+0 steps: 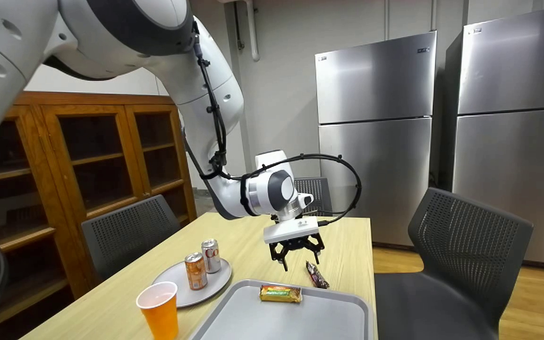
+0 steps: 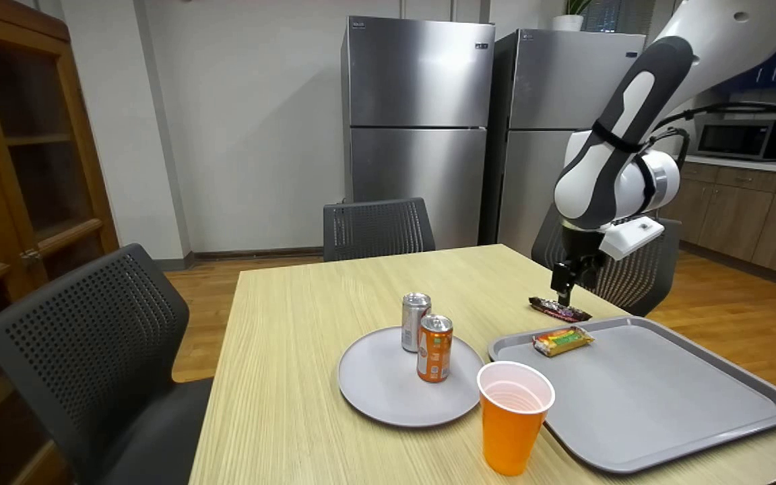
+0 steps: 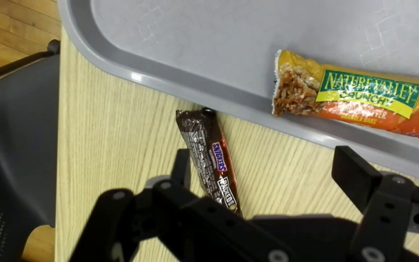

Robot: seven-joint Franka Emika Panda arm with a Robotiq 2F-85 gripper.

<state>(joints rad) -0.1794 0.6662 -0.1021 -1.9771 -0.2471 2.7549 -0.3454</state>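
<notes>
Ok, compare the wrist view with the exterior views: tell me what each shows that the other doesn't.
Wrist view only: legible SNICKERS lettering on the slim brown wrapped bar.
Exterior views only, for instance: silver metal can, orange metal can, round grey plate, orange plastic cup.
Shared: that bar, the yellow-orange wrapped bar, rectangular grey tray, pale wooden table, open black hand.

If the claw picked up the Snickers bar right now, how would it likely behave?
The Snickers bar is unlikely to roll, as it lies low and flat on the table. Its glossy wrapper may feel slippery, and its flattened end would probably fold if pinched.
</notes>
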